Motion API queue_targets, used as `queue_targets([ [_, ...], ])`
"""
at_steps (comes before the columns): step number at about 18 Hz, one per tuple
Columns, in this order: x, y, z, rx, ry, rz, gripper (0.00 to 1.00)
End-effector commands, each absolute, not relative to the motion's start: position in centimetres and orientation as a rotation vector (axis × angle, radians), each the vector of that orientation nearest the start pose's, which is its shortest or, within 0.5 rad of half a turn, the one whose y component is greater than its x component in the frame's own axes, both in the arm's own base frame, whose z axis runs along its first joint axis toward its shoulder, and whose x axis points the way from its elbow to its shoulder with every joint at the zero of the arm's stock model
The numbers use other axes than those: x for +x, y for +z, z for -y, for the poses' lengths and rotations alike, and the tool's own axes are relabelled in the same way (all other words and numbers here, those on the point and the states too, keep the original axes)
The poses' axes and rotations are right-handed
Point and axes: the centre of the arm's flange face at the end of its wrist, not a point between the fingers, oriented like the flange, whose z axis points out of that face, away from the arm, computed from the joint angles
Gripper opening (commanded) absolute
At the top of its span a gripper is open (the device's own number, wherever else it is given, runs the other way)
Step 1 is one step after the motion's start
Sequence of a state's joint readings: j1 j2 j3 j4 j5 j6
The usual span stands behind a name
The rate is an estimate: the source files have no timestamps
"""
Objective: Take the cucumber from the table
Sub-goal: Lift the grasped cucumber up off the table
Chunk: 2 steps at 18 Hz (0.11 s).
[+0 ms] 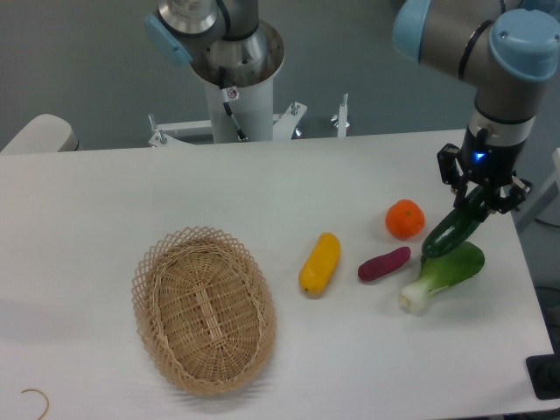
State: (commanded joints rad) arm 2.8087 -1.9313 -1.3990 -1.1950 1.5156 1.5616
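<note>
The cucumber [451,229] is slim, dark green and glossy. It hangs tilted at the right side of the white table [105,201], its upper end between my fingers and its lower end just over the bok choy. My gripper [480,198] is shut on the cucumber's upper end and holds it a little above the tabletop. The gripper's fingers are partly hidden behind the cucumber.
A light-green bok choy [444,274] lies right under the cucumber. An orange [405,219], a purple sweet potato [383,263] and a yellow squash [320,263] lie to the left. A wicker basket [204,308] stands front left. The table's right edge is close.
</note>
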Motion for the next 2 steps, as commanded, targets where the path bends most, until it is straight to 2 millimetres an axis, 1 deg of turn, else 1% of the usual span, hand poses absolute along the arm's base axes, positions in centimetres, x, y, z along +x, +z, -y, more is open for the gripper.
queue_targets([
  [2,-57.05,40.75,-34.41,-3.003,0.267,-0.498,0.31],
])
